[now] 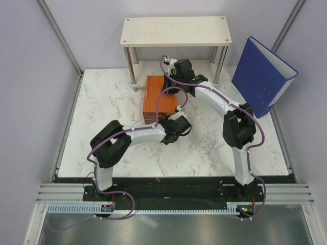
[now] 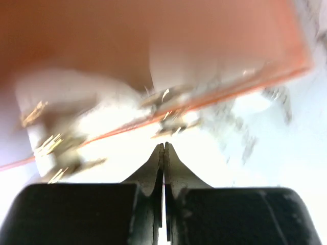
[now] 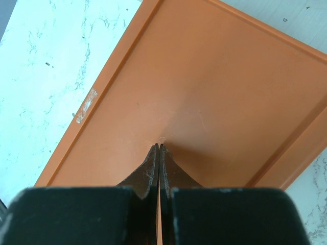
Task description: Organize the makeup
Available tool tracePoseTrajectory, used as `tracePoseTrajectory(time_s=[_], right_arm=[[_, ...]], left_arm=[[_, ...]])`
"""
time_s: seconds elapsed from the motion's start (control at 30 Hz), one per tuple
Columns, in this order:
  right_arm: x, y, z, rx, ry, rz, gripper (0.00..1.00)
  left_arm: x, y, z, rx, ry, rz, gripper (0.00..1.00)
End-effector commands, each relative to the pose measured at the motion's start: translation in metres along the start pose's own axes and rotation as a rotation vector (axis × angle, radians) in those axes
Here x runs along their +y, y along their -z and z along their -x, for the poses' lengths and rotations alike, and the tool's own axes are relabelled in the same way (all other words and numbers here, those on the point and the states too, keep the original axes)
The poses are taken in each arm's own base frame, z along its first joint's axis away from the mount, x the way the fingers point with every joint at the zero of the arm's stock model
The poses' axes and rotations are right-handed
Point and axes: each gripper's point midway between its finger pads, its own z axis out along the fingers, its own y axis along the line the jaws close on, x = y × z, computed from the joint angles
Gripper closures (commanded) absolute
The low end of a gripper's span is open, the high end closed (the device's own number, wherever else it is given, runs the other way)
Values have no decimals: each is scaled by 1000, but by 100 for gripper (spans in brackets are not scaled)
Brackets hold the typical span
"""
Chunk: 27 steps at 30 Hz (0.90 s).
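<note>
The orange box of drawers [image 1: 156, 97] stands at the middle back of the marble table. My right gripper [image 1: 163, 92] is above it, shut and empty, its tips [image 3: 160, 147] resting on the box's flat orange top [image 3: 204, 76]. My left gripper [image 1: 172, 119] is at the box's near end, shut and empty [image 2: 164, 146], close to the box's lower edge [image 2: 153, 30]. Blurred pale and gold shapes [image 2: 56, 127] show at that edge in the left wrist view; I cannot tell what they are. No makeup shows in the top view.
A small white shelf table [image 1: 175, 30] stands behind the box at the back. A big blue binder [image 1: 263, 74] leans at the back right. Grey walls close in the left and right sides.
</note>
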Motion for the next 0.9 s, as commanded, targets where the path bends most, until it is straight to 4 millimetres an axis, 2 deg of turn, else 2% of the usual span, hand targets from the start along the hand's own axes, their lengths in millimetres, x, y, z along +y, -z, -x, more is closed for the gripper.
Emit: tracePoseTrajectory(time_s=[0.0, 0.03, 0.1, 0.13, 0.23, 0.27, 0.37, 0.4, 0.47, 0.5, 0.57, 0.6, 0.63, 0.67, 0.7, 0.73, 0.77, 0.83, 0.87], right_arm=[[-28, 2, -48, 157, -18, -131, 100], [-26, 5, -42, 143, -14, -128, 100], [-19, 16, -24, 99, -11, -126, 100], [-17, 20, -17, 80, -9, -125, 100], [-7, 43, 10, 8, -1, -129, 100], [-6, 49, 14, -6, 2, -137, 99], [-7, 71, 29, -56, 8, -174, 70], [-10, 76, 31, -65, 4, -189, 54], [-18, 93, 33, -89, 1, -241, 38], [-24, 99, 33, -95, 1, -264, 26], [-35, 113, 30, -103, 13, -316, 17], [-44, 119, 29, -105, 8, -340, 9], [-50, 125, 22, -98, 0, -362, 6], [-62, 131, 20, -98, -9, -389, 4], [-71, 133, 7, -72, -24, -405, 2], [-75, 139, 5, -74, -36, -416, 2], [-85, 144, 0, -70, -64, -431, 2], [-96, 151, -16, -48, -93, -446, 2], [-104, 155, -21, -45, -117, -461, 2]], left_arm=[[44, 47, 38, -166, 212, -59, 98], [57, 63, 46, -209, 252, -82, 98], [66, 76, 44, -221, 270, -118, 96], [77, 89, 48, -248, 301, -135, 94], [90, 105, 46, -249, 354, -232, 64], [92, 106, 44, -235, 380, -259, 35], [111, 101, 31, -178, 440, -283, 8], [124, 93, 26, -155, 476, -268, 4], [131, 91, 20, -125, 515, -315, 1], [147, 81, 15, -106, 557, -304, 1], [152, 79, 13, -86, 596, -373, 1], [168, 69, 8, -67, 644, -372, 1], [168, 67, 8, -54, 671, -417, 1], [184, 59, 1, -34, 727, -406, 1], [187, 54, -2, -17, 752, -419, 1], [188, 53, -2, -9, 788, -445, 1], [204, 45, -9, 0, 837, -423, 1], [203, 42, -9, 14, 879, -499, 1], [210, 36, -15, 27, 912, -495, 1]])
